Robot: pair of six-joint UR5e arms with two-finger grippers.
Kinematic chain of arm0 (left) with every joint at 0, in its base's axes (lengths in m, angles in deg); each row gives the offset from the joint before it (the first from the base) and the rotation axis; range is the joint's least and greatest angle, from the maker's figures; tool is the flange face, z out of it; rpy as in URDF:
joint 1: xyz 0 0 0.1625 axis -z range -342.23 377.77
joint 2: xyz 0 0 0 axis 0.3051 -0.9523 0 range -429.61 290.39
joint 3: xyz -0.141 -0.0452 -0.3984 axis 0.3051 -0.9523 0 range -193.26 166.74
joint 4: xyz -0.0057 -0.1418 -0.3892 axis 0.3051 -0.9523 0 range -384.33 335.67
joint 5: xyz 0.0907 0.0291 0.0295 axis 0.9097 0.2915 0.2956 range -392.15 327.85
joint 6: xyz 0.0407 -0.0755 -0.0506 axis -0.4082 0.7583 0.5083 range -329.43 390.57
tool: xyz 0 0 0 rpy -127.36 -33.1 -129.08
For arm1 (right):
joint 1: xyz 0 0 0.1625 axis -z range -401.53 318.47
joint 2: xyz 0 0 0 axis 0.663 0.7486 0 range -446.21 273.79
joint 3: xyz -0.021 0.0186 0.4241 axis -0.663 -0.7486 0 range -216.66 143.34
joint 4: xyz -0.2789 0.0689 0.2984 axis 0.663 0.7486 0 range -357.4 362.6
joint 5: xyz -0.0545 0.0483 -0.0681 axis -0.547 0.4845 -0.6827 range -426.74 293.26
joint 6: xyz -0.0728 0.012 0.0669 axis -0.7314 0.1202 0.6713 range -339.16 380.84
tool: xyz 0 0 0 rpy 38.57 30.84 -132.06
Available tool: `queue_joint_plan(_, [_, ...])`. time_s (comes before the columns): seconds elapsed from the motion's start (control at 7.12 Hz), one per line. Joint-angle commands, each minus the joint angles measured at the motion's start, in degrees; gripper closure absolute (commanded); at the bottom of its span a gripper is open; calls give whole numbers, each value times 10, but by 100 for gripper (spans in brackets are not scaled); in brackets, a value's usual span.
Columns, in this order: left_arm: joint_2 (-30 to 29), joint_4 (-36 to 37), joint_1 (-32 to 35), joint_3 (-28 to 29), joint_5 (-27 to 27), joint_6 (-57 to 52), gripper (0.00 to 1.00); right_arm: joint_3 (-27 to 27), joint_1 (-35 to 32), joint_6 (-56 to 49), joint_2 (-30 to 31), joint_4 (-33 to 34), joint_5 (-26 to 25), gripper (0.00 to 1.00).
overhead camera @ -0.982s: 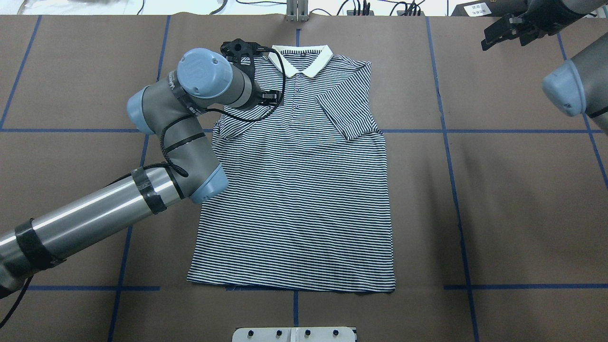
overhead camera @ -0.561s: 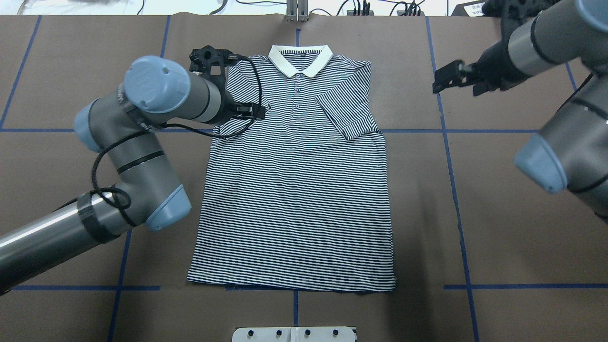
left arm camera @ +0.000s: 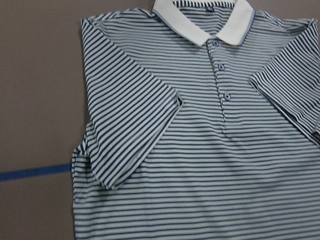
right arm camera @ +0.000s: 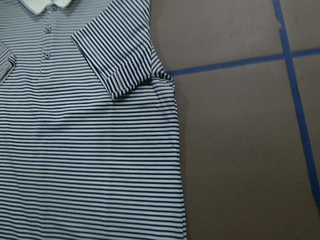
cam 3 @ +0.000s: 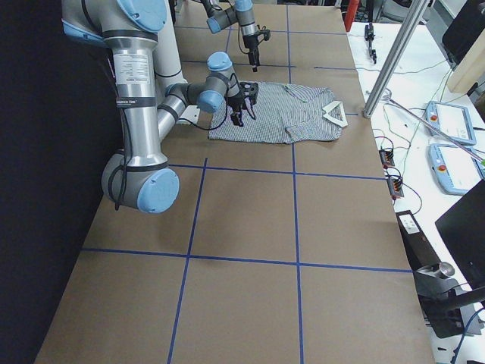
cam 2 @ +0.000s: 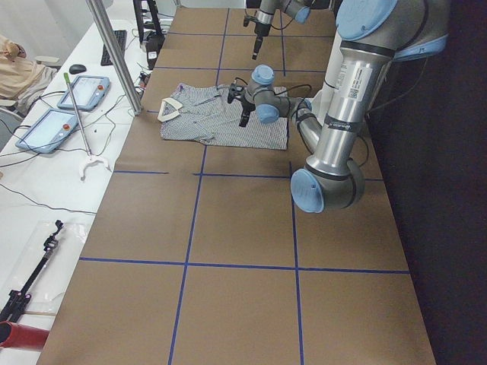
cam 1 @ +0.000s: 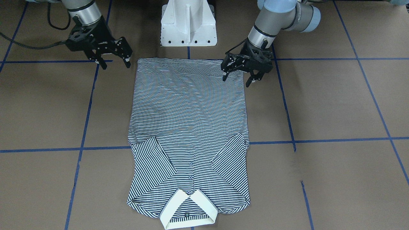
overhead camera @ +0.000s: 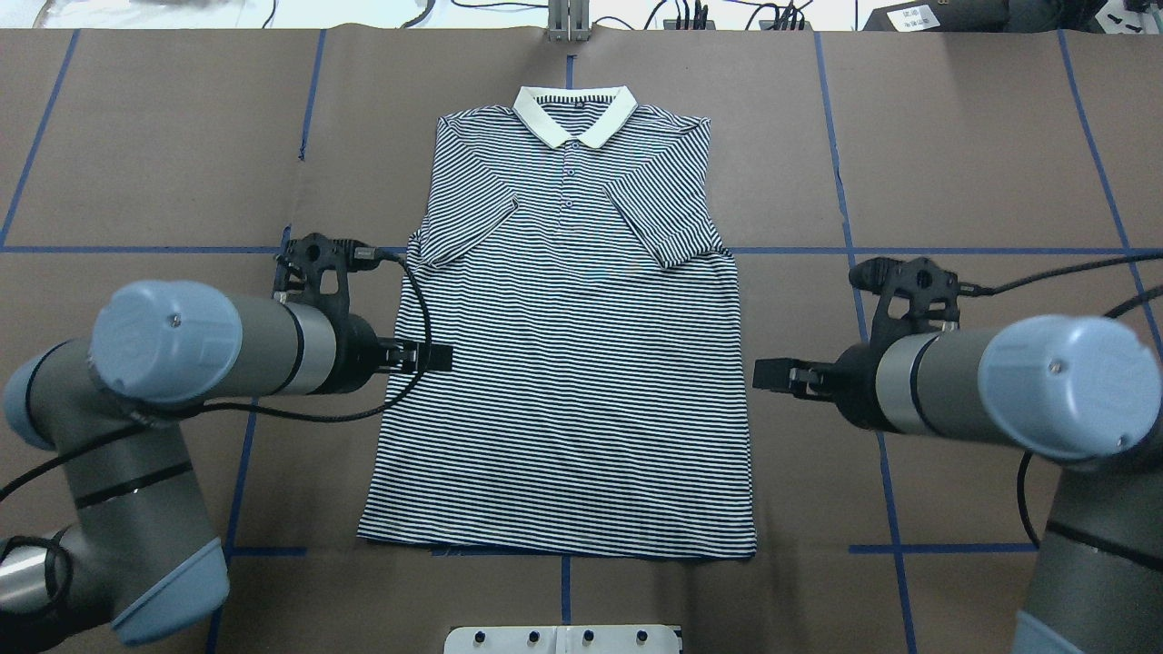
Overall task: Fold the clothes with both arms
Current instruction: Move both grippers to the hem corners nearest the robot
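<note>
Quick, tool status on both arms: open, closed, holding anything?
Left tool: open, holding nothing, at the polo shirt's side edge.
Right tool: open, holding nothing, beside the shirt.

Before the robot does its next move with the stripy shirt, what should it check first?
1. Navy-and-white striped polo shirt lying flat on the brown table: ok.
2. Both short sleeves folded onto the chest: ok.
3. Black two-finger left gripper open, over the shirt's edge: ok.
4. Black two-finger right gripper open: ok.
5. Right gripper over the shirt too: not ok, it hangs beside it.
6. Gripper height above the cloth: well clear of it.
</note>
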Motion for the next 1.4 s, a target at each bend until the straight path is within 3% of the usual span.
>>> queue_joint_plan(0.0, [69, 0, -93, -36, 69, 98, 15, 8, 66, 44, 13, 1, -61, 8])
queue_joint_plan(0.14, [82, 1, -122, -35, 75, 140, 43, 8, 66, 44, 13, 1, -61, 8])
queue_joint_plan(0.28, [93, 2, -148, -29, 86, 158, 50, 8, 66, 44, 13, 1, -61, 8])
queue_joint_plan(1.26, [101, 6, -169, -19, 99, 160, 50, 8, 66, 44, 12, 0, -62, 8])
